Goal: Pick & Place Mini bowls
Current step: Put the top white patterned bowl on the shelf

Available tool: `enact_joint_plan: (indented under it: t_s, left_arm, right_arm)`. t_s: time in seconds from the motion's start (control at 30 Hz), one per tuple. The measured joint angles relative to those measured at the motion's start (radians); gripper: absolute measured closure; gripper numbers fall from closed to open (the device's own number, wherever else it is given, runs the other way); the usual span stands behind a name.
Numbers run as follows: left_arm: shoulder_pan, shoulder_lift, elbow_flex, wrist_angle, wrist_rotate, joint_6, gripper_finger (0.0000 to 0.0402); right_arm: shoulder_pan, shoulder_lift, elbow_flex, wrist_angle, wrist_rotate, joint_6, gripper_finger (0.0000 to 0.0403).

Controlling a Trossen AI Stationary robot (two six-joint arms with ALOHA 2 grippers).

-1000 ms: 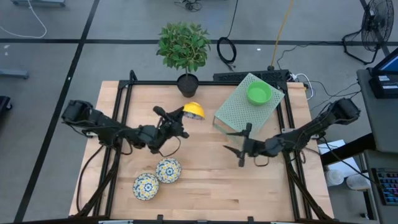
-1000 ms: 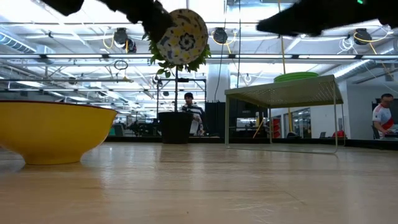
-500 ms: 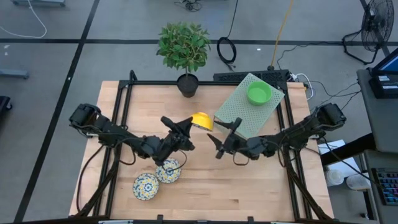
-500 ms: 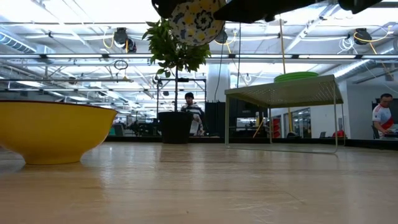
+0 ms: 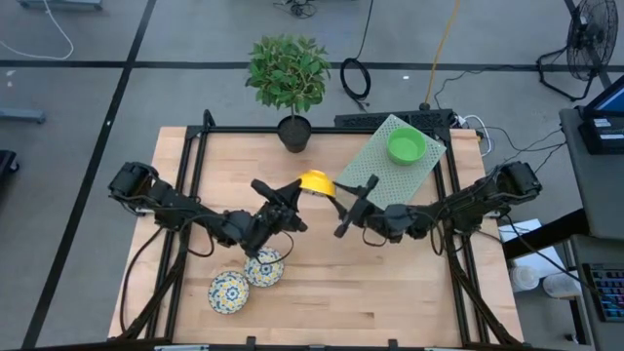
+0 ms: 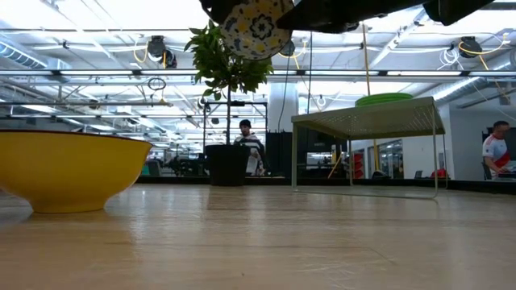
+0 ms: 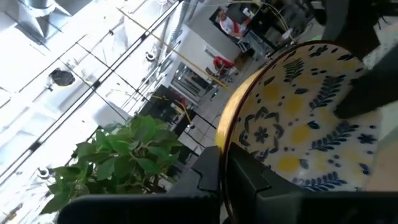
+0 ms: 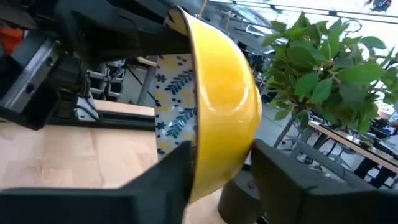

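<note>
Moved since earlier frame: right gripper [image 5: 343, 205] has come from the table's [image 5: 409, 292] middle up to the raised bowl; left arm has swung that bowl towards the table's centre.
Left gripper [image 5: 291, 200]: raised over the table's centre, fingers clamped on the rim of the held bowl [image 5: 315, 182].
Resting bowls: two patterned bowls [image 5: 263, 266] [image 5: 229, 291] sit touching near the table's front edge, left of centre, under the left arm.
Held bowl: yellow outside, blue-and-yellow floral inside, tipped on edge in the air, between the two grippers.
Right gripper: fingers apart, astride the bowl's wall; a firm closure is not confirmed.
Green bowl [image 5: 406, 146]: on the green rack [image 5: 375, 180] at the table's back right corner.
Step in hand (judgement): an arm-to-arm handover.
Risk 1: left fingers release before the right ones bite; the bowl drops and may chip, or strike the two below.
Risk 2: a glazed, curved wall gripped near the rim may slip or swing.
Risk 3: both grippers crowd one rim; a misjudged approach knocks fingers together and jars the bowl loose.
</note>
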Motion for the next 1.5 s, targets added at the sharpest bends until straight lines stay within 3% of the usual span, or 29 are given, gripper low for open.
enact_joint_plan:
  t_s: [0.1, 0.17, 0.57, 0.7, 1.0, 1.13, 1.27, 1.5]
  left_arm:
    - [-0.001, 0.0, 0.0, 0.003, 0.017, -0.04, 0.0383]
    - [-0.001, -0.001, 0.001, 0.007, 0.046, -0.059, 0.0371]
    - [-0.006, 0.002, -0.001, -0.038, 0.106, -0.211, 0.0295]
    - [-0.008, 0.0, 0.0, -0.033, 0.093, -0.263, 0.0275]
    - [-0.051, -0.037, 0.0, -0.076, 0.089, -0.305, 0.0253]
    - [-0.062, -0.071, 0.0, -0.201, 0.093, -0.389, 0.0254]
    - [-0.058, -0.107, 0.0, -0.294, 0.129, -0.482, 0.0263]
    - [-0.036, -0.115, 0.0, -0.352, 0.245, -0.546, 0.0281]
  right_arm:
    - [-0.013, -0.002, 0.001, 0.048, 0.002, -0.035, 0.0348]
    - [-0.027, -0.004, 0.003, 0.067, 0.002, -0.058, 0.0381]
    - [-0.103, -0.074, 0.006, -0.052, -0.097, -0.103, 0.0402]
    - [-0.124, -0.156, 0.081, -0.297, -0.091, -0.089, 0.0402]
    - [-0.226, -0.269, 0.398, -1.013, -0.128, 0.099, 0.0403]
    - [-0.327, -0.272, 0.545, -1.331, -0.284, 0.25, 0.0403]
    - [-0.46, -0.256, 0.655, -1.568, -0.551, 0.376, 0.0403]
    - [-0.668, -0.204, 0.711, -1.942, -0.883, 0.45, 0.0403]
